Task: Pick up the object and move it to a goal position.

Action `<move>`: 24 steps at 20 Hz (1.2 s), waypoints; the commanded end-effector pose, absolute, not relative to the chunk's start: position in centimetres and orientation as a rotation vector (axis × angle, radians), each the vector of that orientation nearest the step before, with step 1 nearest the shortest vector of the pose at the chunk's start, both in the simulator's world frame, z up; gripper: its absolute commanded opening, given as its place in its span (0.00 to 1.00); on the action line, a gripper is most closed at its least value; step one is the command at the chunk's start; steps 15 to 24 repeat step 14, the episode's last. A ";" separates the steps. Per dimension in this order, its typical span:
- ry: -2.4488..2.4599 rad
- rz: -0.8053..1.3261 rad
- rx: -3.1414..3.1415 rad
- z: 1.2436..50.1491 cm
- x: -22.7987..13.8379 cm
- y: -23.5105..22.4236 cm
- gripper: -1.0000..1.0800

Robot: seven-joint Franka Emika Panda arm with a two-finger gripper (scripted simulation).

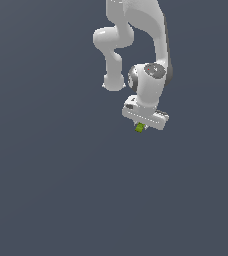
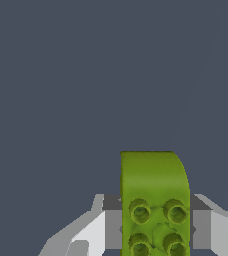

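The small yellow-green rectangular block point(image 2: 155, 200) sits between the white gripper's point(image 1: 142, 125) two grey fingers point(image 2: 113, 225), which press against its opposite sides in the wrist view. Its visible face carries round, darker-rimmed studs, and one far corner is rounded. In the exterior view the block point(image 1: 140, 128) shows as a tiny green speck just under the gripper's wide white body, near the upper middle of the scene. The jaws are closed to the block's width and grasp it. Around it, the surroundings are a flat, uniform dark blue-grey surface point(image 1: 51, 190) with no visible edges or walls. The white jointed robot arm point(image 1: 136, 30) comes down from the top edge.
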State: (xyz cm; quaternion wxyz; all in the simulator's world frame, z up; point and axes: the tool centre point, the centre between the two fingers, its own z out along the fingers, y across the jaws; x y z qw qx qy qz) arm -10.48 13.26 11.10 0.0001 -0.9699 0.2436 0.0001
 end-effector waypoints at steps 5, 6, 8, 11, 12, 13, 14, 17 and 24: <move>0.767 -0.001 -3.047 14.2 -12.9 15.5 0.00; 0.767 -0.001 -3.047 14.5 -13.1 15.7 0.00; 0.767 -0.001 -3.047 15.1 -13.5 16.1 0.00; 0.767 -0.001 -3.047 15.6 -13.9 16.5 0.00; 0.767 -0.001 -3.047 15.7 -14.0 16.6 0.00; 0.767 -0.001 -3.047 15.8 -14.0 16.7 0.00; 0.767 -0.001 -3.047 15.8 -14.0 16.7 0.00; 0.767 -0.001 -3.047 15.8 -14.0 16.7 0.00; 0.767 -0.001 -3.047 15.8 -14.0 16.7 0.00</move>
